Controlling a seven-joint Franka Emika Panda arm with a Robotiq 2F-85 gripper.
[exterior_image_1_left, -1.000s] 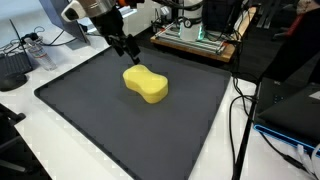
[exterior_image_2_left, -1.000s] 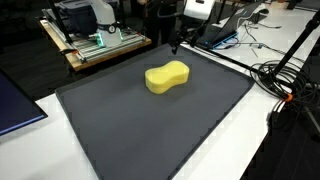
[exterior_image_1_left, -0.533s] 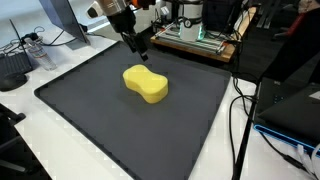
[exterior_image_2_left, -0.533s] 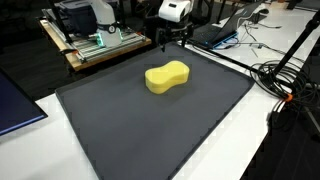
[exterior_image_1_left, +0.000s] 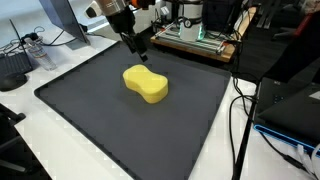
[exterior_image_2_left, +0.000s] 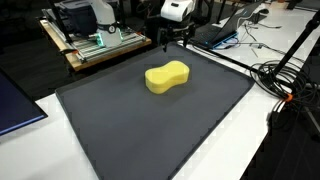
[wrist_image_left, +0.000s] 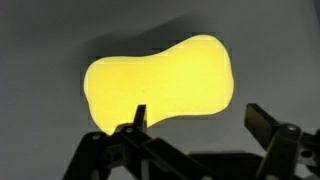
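Observation:
A yellow peanut-shaped sponge (exterior_image_1_left: 145, 84) lies flat on the dark grey mat (exterior_image_1_left: 120, 125); it also shows in an exterior view (exterior_image_2_left: 167, 77) and fills the upper part of the wrist view (wrist_image_left: 155, 82). My gripper (exterior_image_1_left: 141, 52) hangs above the mat just beyond the sponge's far end, also seen in an exterior view (exterior_image_2_left: 171, 44). In the wrist view the gripper (wrist_image_left: 198, 122) is open and empty, one finger over the sponge's edge, the other over bare mat.
The mat (exterior_image_2_left: 150, 120) lies on a white table. A wooden tray with electronics (exterior_image_2_left: 95, 42) stands behind it. Cables (exterior_image_2_left: 285, 80) trail at one side. A laptop (exterior_image_1_left: 295, 110) sits beside the mat, and a black device (exterior_image_1_left: 12, 68) at the other side.
From one second ago to half a second ago the gripper shifted away from the sponge toward the mat's far edge. Since then it has stayed still.

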